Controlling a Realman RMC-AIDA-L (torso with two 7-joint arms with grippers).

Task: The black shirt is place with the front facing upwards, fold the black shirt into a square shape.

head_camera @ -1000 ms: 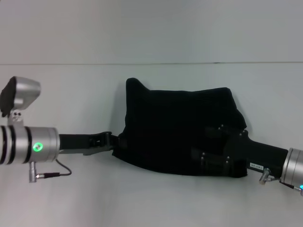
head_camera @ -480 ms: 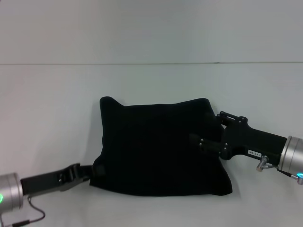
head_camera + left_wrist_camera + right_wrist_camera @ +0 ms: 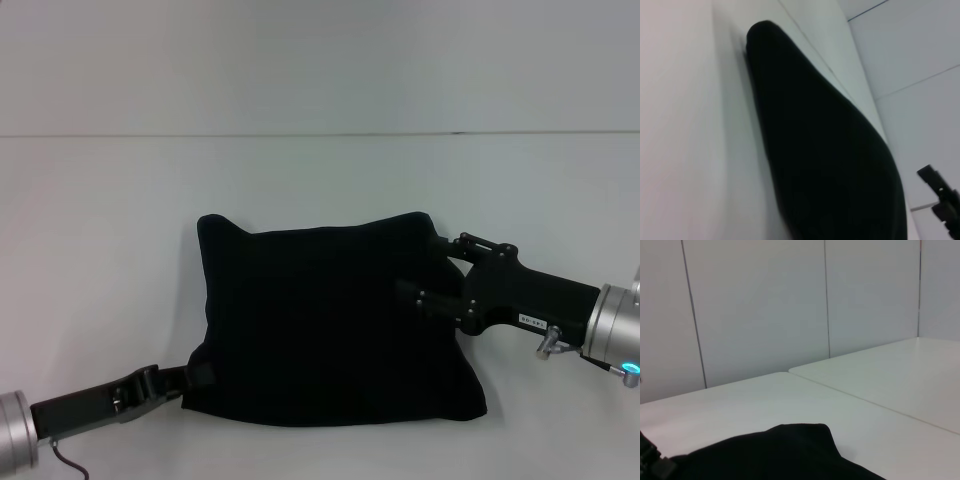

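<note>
Head view: a large plain black cloth shirt (image 3: 330,325), folded into a rough square, lies flat on the white counter (image 3: 100,250) between the robot's two arms. The left gripper (image 3: 195,376) reaches in low from the counter's near left, its black jaws pressed together on the shirt's near-left corner, the rest of the cloth spreading away beyond and to the right of them. The right gripper (image 3: 415,295) comes in from the opposite side, its dark jaws lying over the shirt's right edge about halfway along; they are spread, not pinching the fabric. Most of the shirt lies to the left of those jaws, with its far-right corner just behind them and its near-right corner nearer the robot.

The left wrist view shows the folded shirt (image 3: 825,160) as a dark mound stretching away across the pale counter (image 3: 685,150), with part of the right gripper (image 3: 940,200) at its far end. The right wrist view catches a rounded corner of the shirt (image 3: 785,450) on the counter (image 3: 865,390), with a panelled grey wall (image 3: 765,310) behind.
</note>
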